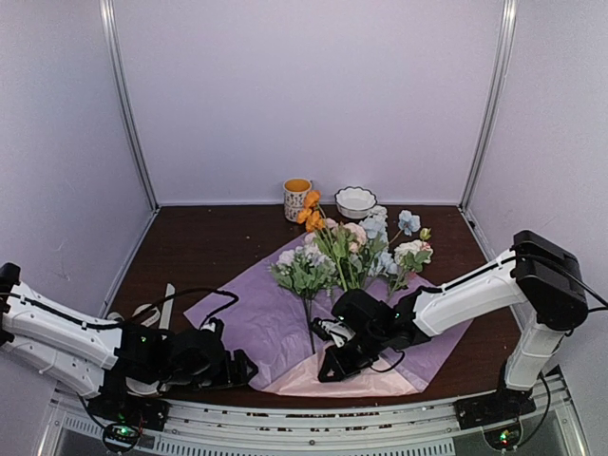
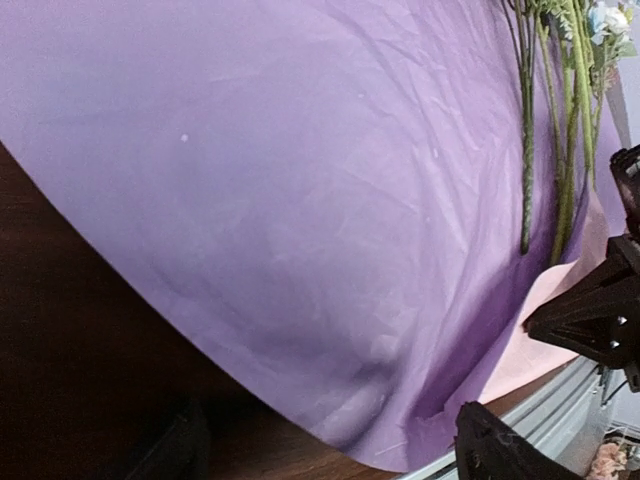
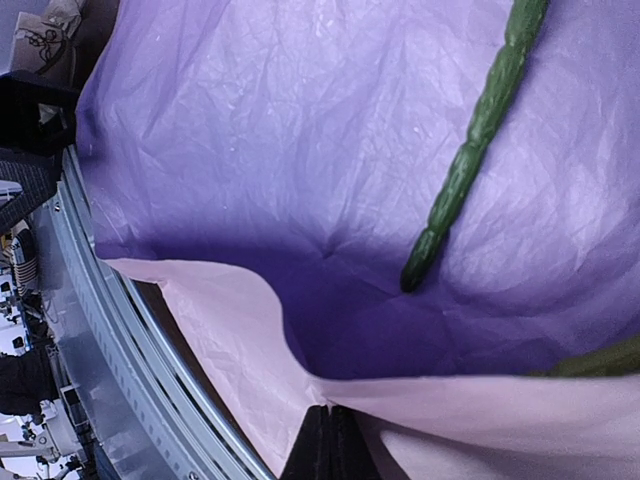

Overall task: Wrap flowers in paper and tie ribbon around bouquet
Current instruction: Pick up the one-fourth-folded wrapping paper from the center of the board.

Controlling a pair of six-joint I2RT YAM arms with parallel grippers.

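The left arm (image 1: 57,334) and right arm (image 1: 475,288) share white, rounded link shells joined by black joint housings. A thin black cable (image 1: 190,293) loops along the left arm. The left pincer (image 1: 249,370) and right pincer (image 1: 328,369) are matte black, with angular wedge-shaped fingers. Small green lights (image 1: 123,431) glow at the bases.

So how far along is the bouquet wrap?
Done: the bunch of artificial white, blue and orange flowers lies on the spread crinkly lilac-and-pink wrapping paper. In hand: the right gripper is shut on the paper's near edge, pink underside turned up; the left gripper is open over the near left corner, gripping nothing. Left: rolling the cone and tying the flat cream ribbon, lying untouched left of the paper.
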